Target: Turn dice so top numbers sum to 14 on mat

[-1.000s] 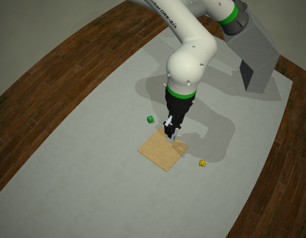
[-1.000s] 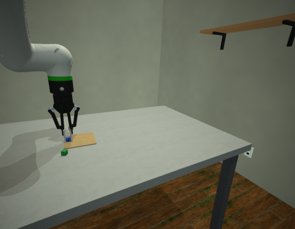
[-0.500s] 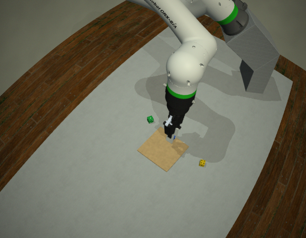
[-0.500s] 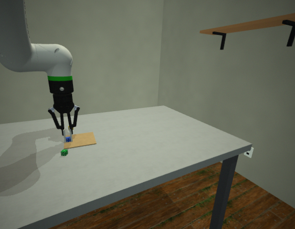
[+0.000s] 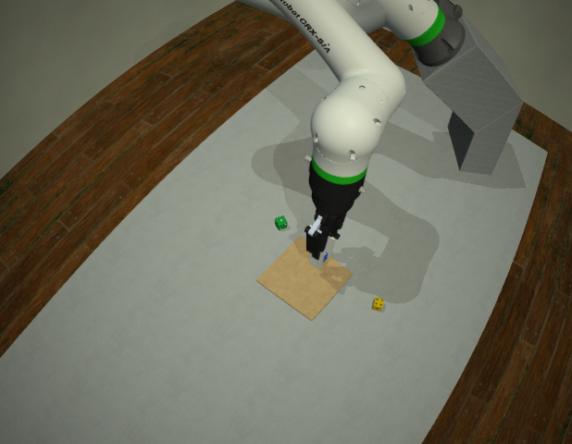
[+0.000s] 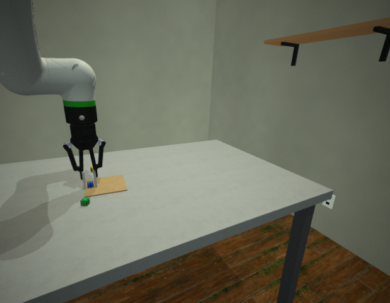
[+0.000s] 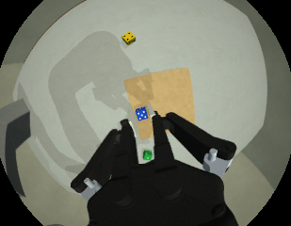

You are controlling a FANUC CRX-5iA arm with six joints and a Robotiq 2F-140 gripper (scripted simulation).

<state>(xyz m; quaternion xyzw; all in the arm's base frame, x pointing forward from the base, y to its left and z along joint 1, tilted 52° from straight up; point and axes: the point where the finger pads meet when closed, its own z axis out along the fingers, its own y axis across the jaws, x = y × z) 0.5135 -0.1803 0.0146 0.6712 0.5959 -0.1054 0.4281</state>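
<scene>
Though partly top-hidden, blue die (image 6: 89,184) exterior-visible

You'll see the arm (image 5: 358,109) has glossy white rounded links with small round screw heads dotted around its joint housings. Black lettering reading "CRX-5iA" runs along its upper link. Bright green bands ring two joints: one at the wrist (image 6: 79,103), one near its dark grey base collar (image 5: 439,40). Below the wrist band sits a black gripper (image 6: 89,184) body with black linkage bars, silver pivot pins and slim pale grey fingers (image 6: 83,182).
</scene>
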